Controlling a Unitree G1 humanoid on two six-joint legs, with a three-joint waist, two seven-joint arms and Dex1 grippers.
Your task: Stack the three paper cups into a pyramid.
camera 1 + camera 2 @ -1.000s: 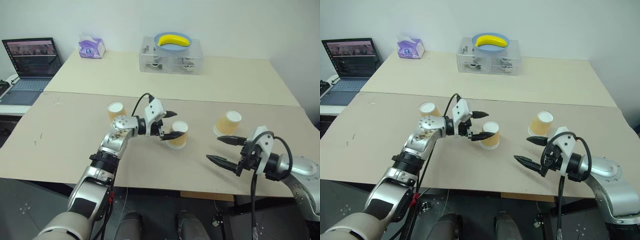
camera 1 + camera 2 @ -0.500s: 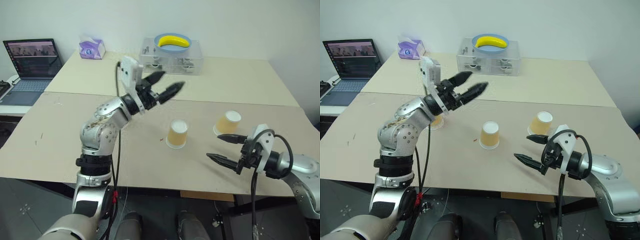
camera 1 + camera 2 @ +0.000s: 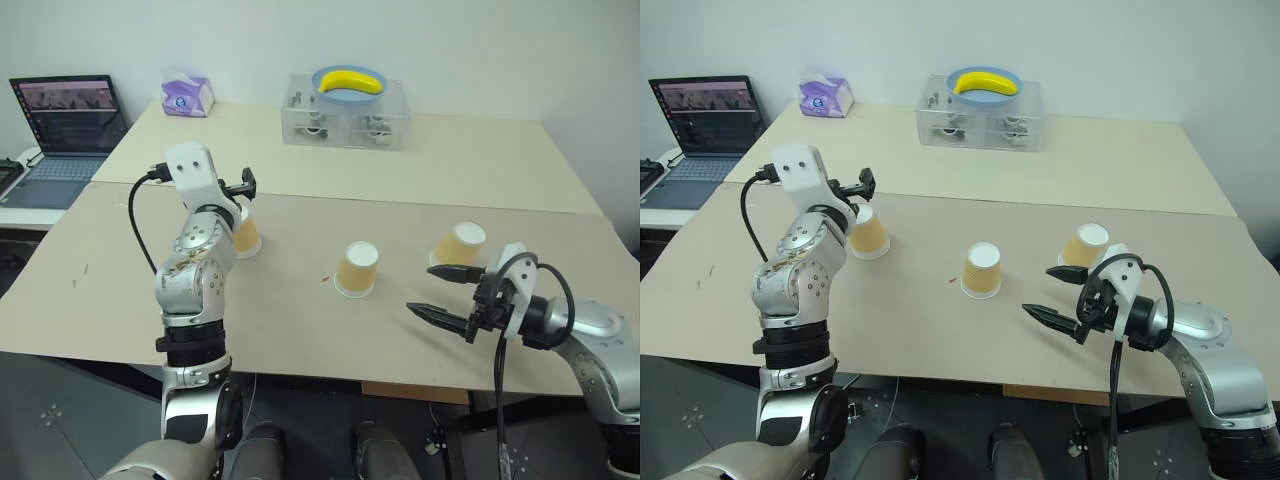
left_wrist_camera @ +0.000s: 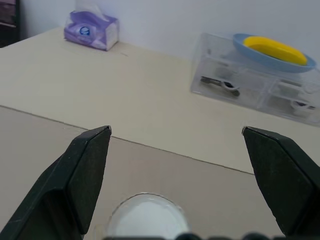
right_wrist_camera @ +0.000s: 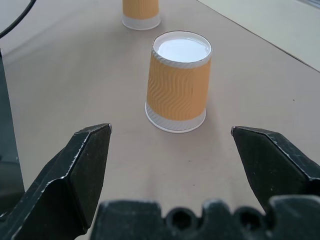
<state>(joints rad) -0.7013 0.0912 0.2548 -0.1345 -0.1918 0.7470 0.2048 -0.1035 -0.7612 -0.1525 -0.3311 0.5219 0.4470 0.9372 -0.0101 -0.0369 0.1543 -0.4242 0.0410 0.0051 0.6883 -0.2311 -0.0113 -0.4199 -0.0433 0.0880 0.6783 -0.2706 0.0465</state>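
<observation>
On the table (image 3: 120,300), around its middle:
cups: three paper cups (image 3: 357,270) upside down, light, crushable (grip mid-wall, gently)
grippers: left gripper (image 4: 175,145) and right gripper (image 3: 447,293) spread wide, empty

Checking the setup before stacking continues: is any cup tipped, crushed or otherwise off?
Nothing stands out. All three paper cups sit upside down and apart on the table: left cup, middle cup, right cup. None looks crushed, and no pyramid is started.

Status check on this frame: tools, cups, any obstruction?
Left tool open, above the left cup. Right tool open, empty. Middle cup and right cup apart, unstacked. Nothing between them.
</observation>
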